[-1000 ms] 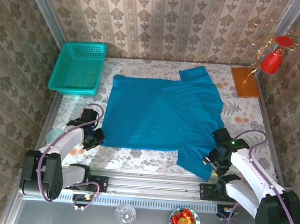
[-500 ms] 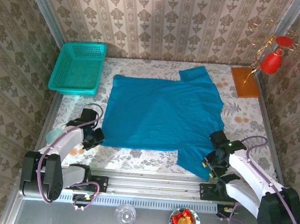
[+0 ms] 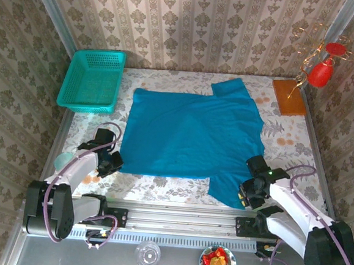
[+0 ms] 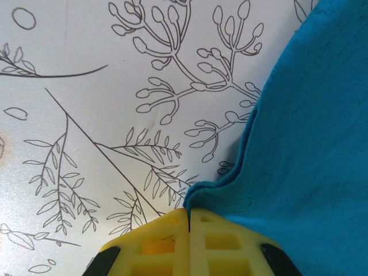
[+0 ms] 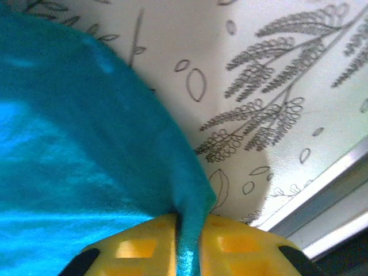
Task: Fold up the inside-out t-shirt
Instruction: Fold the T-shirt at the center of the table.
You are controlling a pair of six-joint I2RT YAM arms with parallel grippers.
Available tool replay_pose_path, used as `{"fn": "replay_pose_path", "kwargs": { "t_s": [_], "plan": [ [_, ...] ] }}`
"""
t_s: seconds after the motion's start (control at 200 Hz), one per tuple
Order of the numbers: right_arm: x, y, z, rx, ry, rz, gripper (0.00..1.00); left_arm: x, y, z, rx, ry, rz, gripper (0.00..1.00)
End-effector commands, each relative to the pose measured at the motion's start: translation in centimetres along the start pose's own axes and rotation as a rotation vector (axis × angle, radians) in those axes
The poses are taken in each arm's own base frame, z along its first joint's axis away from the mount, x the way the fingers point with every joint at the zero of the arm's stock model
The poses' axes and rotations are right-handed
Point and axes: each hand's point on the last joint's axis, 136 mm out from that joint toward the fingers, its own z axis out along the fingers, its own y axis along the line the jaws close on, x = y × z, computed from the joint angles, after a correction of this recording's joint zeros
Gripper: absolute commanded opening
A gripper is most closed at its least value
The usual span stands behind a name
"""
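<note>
At the table [image 3: 161, 181] front, left tool [image 3: 114, 162] and right tool [image 3: 244, 196] clench t-shirt [image 3: 192, 134] corners; basket [image 3: 100, 53] well apart.

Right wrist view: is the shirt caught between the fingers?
Yes, a fold of the shirt runs down between the right gripper's two yellow pads.

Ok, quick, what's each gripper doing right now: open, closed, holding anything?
Left gripper: closed, pinching a corner of the t-shirt.
Right gripper: closed on the t-shirt's edge, with cloth pinched between its fingers.
</note>
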Motion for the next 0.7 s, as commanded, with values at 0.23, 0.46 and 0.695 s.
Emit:
{"fn": "replay_pose_path", "kwargs": {
  "t_s": [0.23, 0.46, 0.695],
  "plan": [
    [-1.6, 0.5, -5.3, -0.112, -0.167, -0.125, 0.0, -0.5, -0.9, -3.7, 0.075, -0.066, -0.031, 0.0],
    [-1.5, 0.0, -9.0, -0.174, -0.218, -0.19, 0.0, 0.3, -1.1, -5.8, 0.122, -0.086, -0.055, 0.0],
    [-1.0, -1.1, -12.2, -0.228, -0.242, -0.205, 0.0, 1.2, -1.1, -7.8, 0.163, -0.103, -0.06, 0.0]
  ]
}}
